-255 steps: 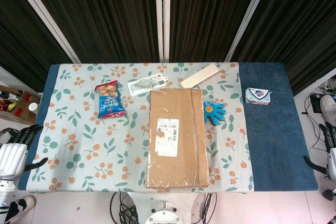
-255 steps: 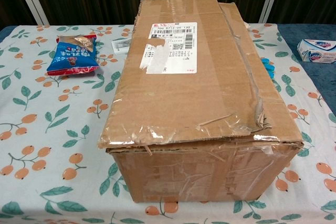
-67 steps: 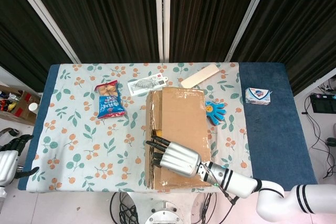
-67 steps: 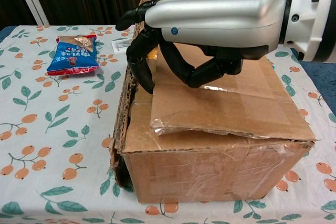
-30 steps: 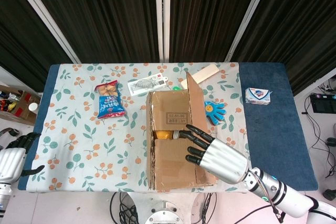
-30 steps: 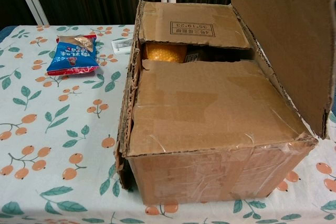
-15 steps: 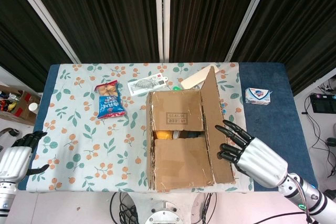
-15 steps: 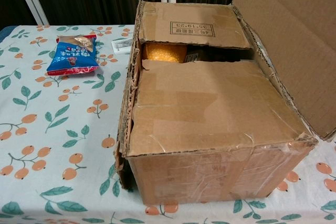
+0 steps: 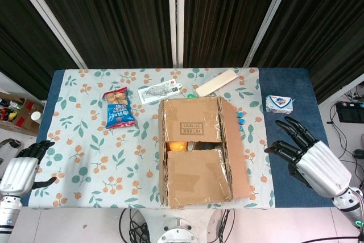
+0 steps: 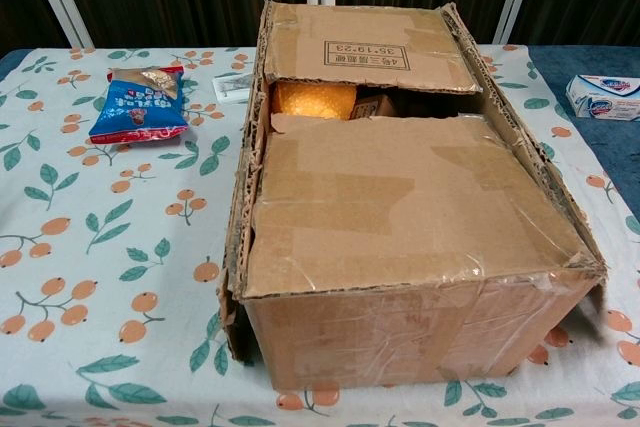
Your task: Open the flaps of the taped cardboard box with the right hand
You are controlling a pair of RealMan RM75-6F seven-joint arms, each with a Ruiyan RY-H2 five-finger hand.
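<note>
Sitting at the middle of the floral tablecloth (image 9: 91,157), near its front edge, the brown taped cardboard box (image 9: 196,152) has its long right outer flap (image 9: 239,152) folded out and down over its right side, while the two short inner flaps lie flat with a gap between them. Through that gap the chest view shows an orange packet (image 10: 313,99) and something darker beside it. The silver right hand (image 9: 310,160) with black fingers (image 9: 287,123) hovers over the blue table edge, well apart from the box on its right, holding nothing and with fingers partly curled. The left hand (image 9: 20,172) sits at the table's front left corner, fingers loosely curled and apart, gripping nothing. Behind the box lie a white flat packet (image 9: 160,93) and a pale wooden strip (image 9: 216,82); to its left a blue snack bag (image 9: 119,107); far right, a white and blue soap box (image 9: 279,103).
</note>
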